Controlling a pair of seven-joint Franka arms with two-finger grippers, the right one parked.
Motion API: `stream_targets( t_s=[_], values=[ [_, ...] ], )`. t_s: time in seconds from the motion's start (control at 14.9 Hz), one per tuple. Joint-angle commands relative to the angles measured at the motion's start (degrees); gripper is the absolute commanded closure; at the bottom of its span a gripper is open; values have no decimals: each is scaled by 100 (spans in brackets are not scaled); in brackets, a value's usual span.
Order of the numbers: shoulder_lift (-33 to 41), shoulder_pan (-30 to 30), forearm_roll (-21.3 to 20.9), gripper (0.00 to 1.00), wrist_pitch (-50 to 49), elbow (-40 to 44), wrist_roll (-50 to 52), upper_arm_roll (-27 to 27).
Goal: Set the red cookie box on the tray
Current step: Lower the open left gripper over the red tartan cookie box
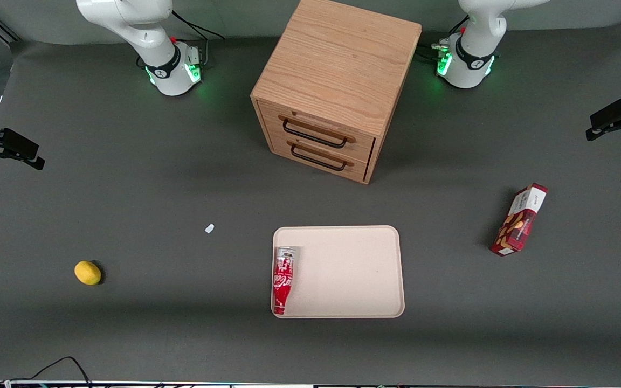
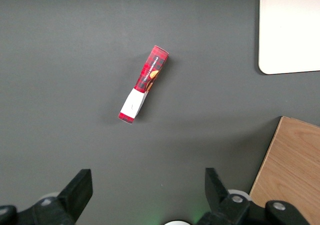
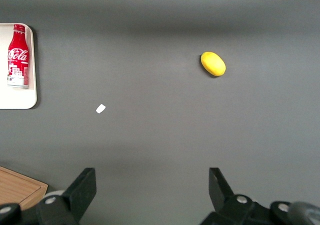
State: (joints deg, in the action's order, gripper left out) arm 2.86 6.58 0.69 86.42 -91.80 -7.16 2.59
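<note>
Fingers (image 2: 80,190) of my left gripper (image 2: 147,195) stand wide apart, high above the bench (image 1: 127,188). I see the red cookie box (image 1: 519,219) lying well apart from the tray (image 1: 353,269). I'd descend, align across its narrow width, then close.

My left arm is raised, only its white base, lower link (image 1: 472,54) and dark gripper showing from the front. My jaws (image 2: 147,195) hang high above the worktop, pointing straight down, spread wide with nothing between them. Both dark fingers (image 2: 77,190) are clear of any contact.
</note>
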Motion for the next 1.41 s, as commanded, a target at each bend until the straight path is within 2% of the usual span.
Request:
stream_targets(
  t_s=[0.0, 0.74, 0.94, 1.08, 1.34],
  values=[
    [101, -43, -87, 0, 68, -127, -48, -4],
    [-276, -7, -87, 0, 270, -224, -532, -40],
    [-662, -7, -332, 0, 516, -224, -960, -40],
    [-935, 10, -333, 0, 682, -224, -1436, -40],
    [-1620, -34, -464, 0, 1192, -224, -1752, -40]
  ],
)
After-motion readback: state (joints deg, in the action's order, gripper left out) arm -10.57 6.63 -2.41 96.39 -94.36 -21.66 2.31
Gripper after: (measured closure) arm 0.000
